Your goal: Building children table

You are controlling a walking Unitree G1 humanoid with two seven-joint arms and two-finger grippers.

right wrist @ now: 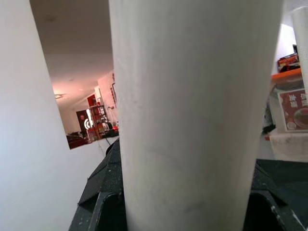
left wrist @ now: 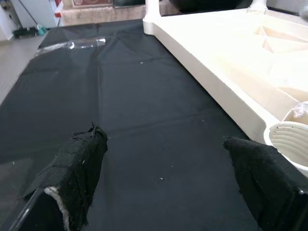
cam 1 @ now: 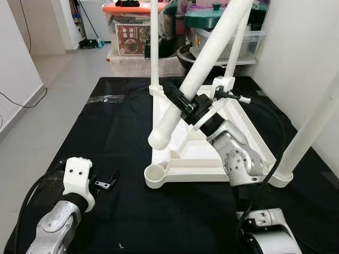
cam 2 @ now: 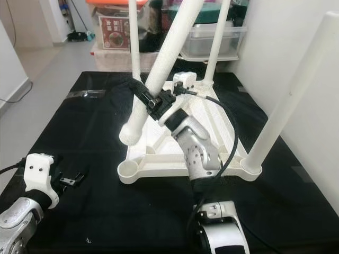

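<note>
The white children's table top [cam 1: 249, 135] lies upside down on a black cloth [cam 1: 116, 137]. Three white legs stand in its corner sockets: far left [cam 1: 154, 47], far right [cam 1: 237, 50] and near right [cam 1: 312, 124]. The near left socket [cam 1: 157, 175] is empty. My right gripper [cam 1: 186, 104] is shut on the fourth leg [cam 1: 204, 66], which slants with its lower end [cam 1: 161, 139] hanging above the table top, a little beyond the empty socket. This leg looms close in the right wrist view [right wrist: 192, 115]. My left gripper [cam 1: 107, 181] stays low over the cloth, left of the empty socket, open with nothing between its fingers [left wrist: 79, 166].
Storage boxes [cam 1: 130, 29] and pots [cam 1: 206, 18] are stacked past the cloth's far edge. A white wall [cam 1: 302, 47] runs along the right. A clear plastic wrapper [cam 1: 106, 98] lies on the cloth's far left. Bare floor [cam 1: 58, 84] opens to the left.
</note>
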